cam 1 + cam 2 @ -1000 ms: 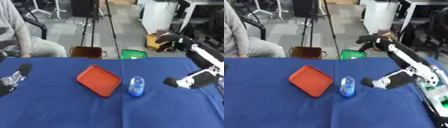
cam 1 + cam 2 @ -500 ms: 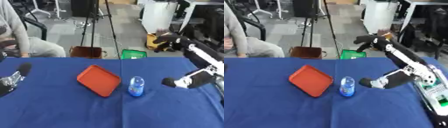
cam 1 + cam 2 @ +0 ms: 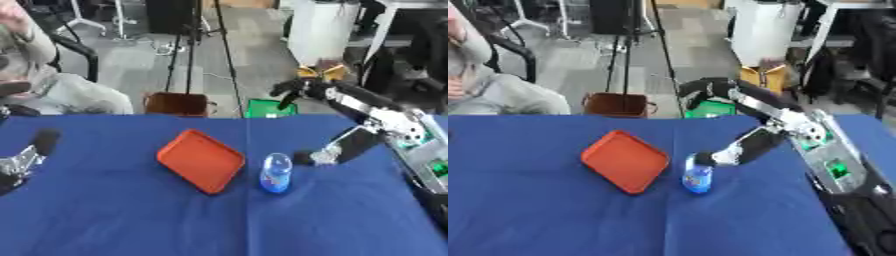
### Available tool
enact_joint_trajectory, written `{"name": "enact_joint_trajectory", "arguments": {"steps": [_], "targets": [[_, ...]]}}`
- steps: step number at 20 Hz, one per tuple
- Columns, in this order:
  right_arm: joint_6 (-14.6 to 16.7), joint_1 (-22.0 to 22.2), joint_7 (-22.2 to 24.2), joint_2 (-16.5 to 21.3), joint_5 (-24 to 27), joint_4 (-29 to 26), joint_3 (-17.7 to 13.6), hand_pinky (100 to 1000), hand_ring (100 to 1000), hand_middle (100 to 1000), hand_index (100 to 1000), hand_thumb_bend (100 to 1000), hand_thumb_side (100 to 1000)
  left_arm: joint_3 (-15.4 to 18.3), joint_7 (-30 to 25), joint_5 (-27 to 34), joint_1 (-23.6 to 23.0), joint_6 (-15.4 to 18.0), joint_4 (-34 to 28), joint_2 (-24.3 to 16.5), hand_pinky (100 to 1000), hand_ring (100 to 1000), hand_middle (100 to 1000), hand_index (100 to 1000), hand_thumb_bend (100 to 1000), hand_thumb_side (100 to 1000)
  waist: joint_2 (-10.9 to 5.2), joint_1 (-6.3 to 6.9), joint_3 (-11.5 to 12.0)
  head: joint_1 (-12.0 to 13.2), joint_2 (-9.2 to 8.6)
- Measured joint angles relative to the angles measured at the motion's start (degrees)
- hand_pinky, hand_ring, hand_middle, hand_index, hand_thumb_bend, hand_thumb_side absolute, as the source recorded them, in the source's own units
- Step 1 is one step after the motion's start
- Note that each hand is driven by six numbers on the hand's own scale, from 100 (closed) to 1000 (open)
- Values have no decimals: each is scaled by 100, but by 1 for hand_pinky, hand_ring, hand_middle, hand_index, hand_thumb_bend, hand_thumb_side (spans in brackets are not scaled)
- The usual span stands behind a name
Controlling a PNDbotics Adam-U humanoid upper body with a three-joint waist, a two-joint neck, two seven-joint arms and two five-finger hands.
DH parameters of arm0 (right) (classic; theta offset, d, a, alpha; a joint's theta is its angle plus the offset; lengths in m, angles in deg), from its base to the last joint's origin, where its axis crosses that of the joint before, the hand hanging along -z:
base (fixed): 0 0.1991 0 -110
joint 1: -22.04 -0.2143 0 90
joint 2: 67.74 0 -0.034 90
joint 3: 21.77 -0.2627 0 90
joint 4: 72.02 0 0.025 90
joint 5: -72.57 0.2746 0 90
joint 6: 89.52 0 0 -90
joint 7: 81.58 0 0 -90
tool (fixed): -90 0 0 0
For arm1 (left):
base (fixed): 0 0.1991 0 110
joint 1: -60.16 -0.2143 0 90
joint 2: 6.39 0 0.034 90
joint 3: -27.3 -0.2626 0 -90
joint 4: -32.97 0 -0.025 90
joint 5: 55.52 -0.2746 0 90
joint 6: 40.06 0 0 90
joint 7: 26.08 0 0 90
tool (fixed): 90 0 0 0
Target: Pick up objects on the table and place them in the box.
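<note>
bottle [image 3: 276,173] upright mid-counter [image 3: 122,220], 3 o'clock of orange tray [image 3: 200,160] | right hand [image 3: 308,158] still well above, 3 o'clock, fingers unclear, holding nothing | likely light, slick, tippy: grip mid-body

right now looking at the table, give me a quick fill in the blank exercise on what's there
1. The tray lying flat on the table is ____ in colour.
2. The bottle stands to the tray's ____ side.
3. The cloth over the table is ____.
4. The hand nearest the bottle is the robot's ____ hand.

Missing words: orange; right; blue; right
</note>
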Motion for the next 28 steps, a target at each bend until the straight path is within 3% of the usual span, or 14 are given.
{"name": "enact_joint_trajectory", "arguments": {"steps": [5, 10, 28], "targets": [[179, -196, -177, -417, -827, 1000, -178, 876, 791, 854, 958, 621, 400, -7, -36, 18, 20, 0, 0, 22, 615, 794, 902, 968, 579, 231, 11, 28, 90, -76, -20], [372, -246, -370, -657, -1458, 1585, -340, 886, 797, 854, 958, 622, 406, -34, -50, 39, 37, 3, 0, 49, 615, 794, 902, 969, 577, 233, 11, 28, 126, -115, -21], [739, -192, -931, -730, -3033, 2282, -557, 870, 792, 848, 948, 623, 403, -35, -54, 52, 46, 0, 0, 54, 616, 794, 903, 969, 572, 236, 11, 44, 109, -152, -37]]}}
